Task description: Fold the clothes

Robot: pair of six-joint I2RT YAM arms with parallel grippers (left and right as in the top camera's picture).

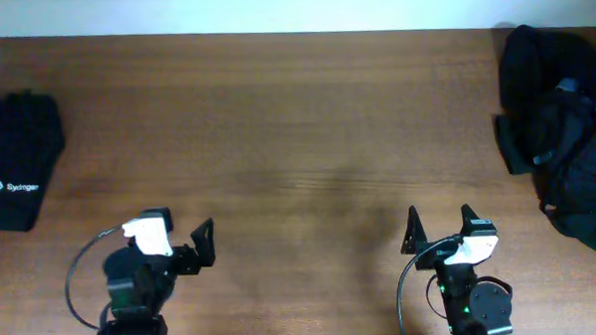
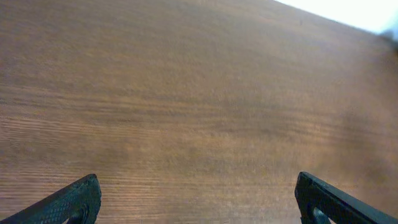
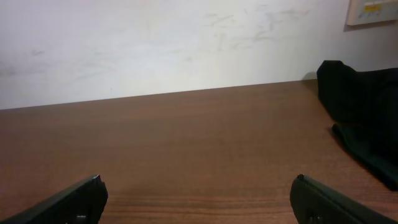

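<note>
A crumpled pile of black clothes (image 1: 563, 127) lies at the table's far right corner; the right wrist view shows it as a dark heap (image 3: 364, 106). A neatly folded black garment (image 1: 15, 163) with a small white logo rests at the left edge. My left gripper (image 1: 176, 235) hovers low near the front left, open, with only bare wood between its fingers (image 2: 196, 186). Near the front right, my right gripper (image 1: 440, 227) is also open and holds nothing (image 3: 198, 183). Both grippers are well apart from the clothes.
The brown wooden table (image 1: 299, 138) runs back to a white wall (image 3: 186, 43), where a pale wall plate (image 3: 372, 11) is mounted at upper right. Both arm bases stand at the front edge.
</note>
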